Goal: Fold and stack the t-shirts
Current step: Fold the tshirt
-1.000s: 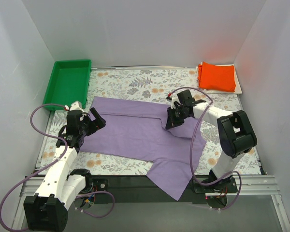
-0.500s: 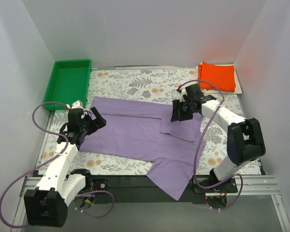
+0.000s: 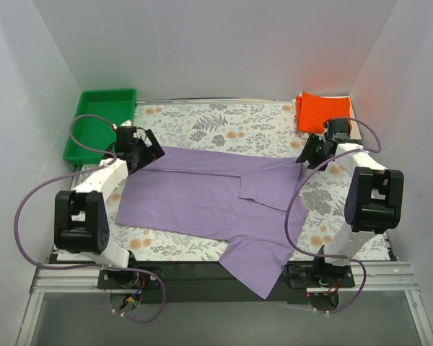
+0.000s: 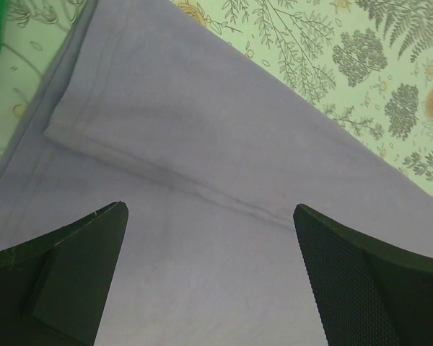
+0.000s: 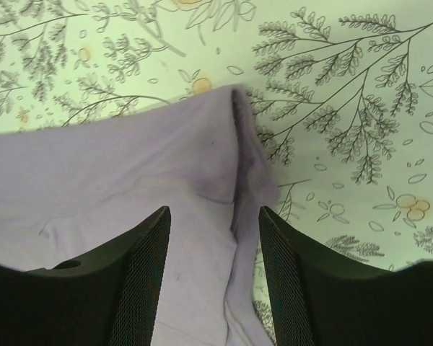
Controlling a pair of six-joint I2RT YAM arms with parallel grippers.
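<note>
The left claw (image 3: 147, 150) hangs wide open over the far-left corner of the lavender t-shirt (image 3: 195, 198), which lies spread across the tabletop (image 3: 202, 124). The right claw (image 3: 308, 153), released and empty, hangs over the shirt's far-right corner. The orange t-shirt (image 3: 325, 114) lies folded at the far right.

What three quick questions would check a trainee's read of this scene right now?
1. True or false: the orange t-shirt lies folded at the table's far right corner.
2. What lies beneath the left gripper? A) orange t-shirt B) lavender t-shirt C) green tray
3. Fill in: the right gripper is ____, gripping nothing.
Key: 1 true; 2 B; 3 open.
</note>
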